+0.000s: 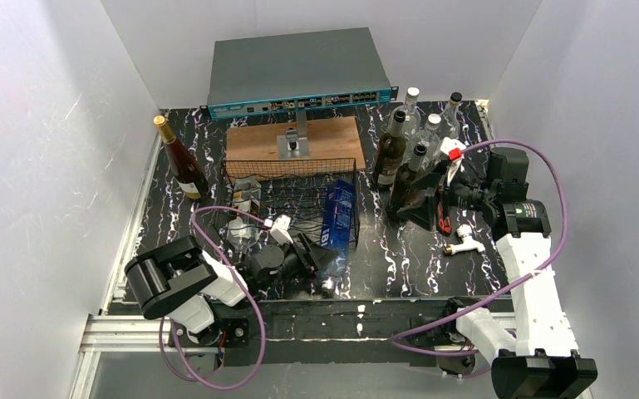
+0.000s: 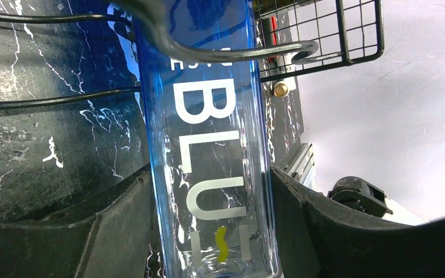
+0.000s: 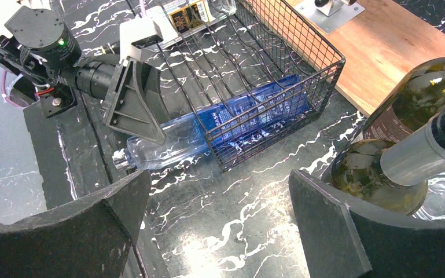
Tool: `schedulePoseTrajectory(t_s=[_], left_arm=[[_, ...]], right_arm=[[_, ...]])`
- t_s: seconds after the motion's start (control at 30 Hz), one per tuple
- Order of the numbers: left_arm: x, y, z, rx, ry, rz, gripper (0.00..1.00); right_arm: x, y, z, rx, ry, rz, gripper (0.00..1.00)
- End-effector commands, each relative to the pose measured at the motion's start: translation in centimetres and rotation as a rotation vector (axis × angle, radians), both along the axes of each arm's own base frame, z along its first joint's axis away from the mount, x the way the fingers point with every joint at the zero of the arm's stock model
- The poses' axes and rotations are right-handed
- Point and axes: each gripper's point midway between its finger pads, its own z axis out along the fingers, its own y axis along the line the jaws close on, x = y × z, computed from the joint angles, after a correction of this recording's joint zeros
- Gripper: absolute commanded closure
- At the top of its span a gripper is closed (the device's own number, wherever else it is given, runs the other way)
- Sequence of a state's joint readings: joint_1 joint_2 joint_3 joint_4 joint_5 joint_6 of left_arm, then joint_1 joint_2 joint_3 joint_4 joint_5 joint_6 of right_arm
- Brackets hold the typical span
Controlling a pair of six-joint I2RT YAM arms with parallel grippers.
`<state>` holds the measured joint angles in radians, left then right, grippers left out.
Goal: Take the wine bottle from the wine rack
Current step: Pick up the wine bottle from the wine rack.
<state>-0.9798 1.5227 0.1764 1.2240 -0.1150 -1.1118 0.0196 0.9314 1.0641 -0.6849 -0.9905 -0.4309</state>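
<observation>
okay, your left tool [image 2: 211,231] is clenched on the blue bottle [image 3: 231,124], which lies on its side in the black rack [image 3: 324,63], neck poking out. pull it straight back, slowly, so it won't snag. your right tool [image 3: 220,231] hangs wide, holding nothing.

left pincer [image 2: 211,191]: clamped on blue bottle [image 2: 208,133] | wine rack [image 2: 237,56] wire crosses bottle
</observation>
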Motion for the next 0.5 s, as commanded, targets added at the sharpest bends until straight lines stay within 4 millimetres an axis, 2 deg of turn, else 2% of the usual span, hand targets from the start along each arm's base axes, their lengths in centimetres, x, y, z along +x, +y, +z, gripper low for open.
schedulePoseTrajectory(t_s=[0.0,0.47], left_arm=[[0.2,0.1,2.5,-0.049,-0.084,0.008,1.00],[-2.2,1.8,2.5,-0.060,-0.059,-0.040,1.00]], right_arm=[[0.1,0.0,0.2,0.002,-0.025,0.011,0.02],[0.3,0.0,-0.1,-0.002,-0.019,0.011,0.02]])
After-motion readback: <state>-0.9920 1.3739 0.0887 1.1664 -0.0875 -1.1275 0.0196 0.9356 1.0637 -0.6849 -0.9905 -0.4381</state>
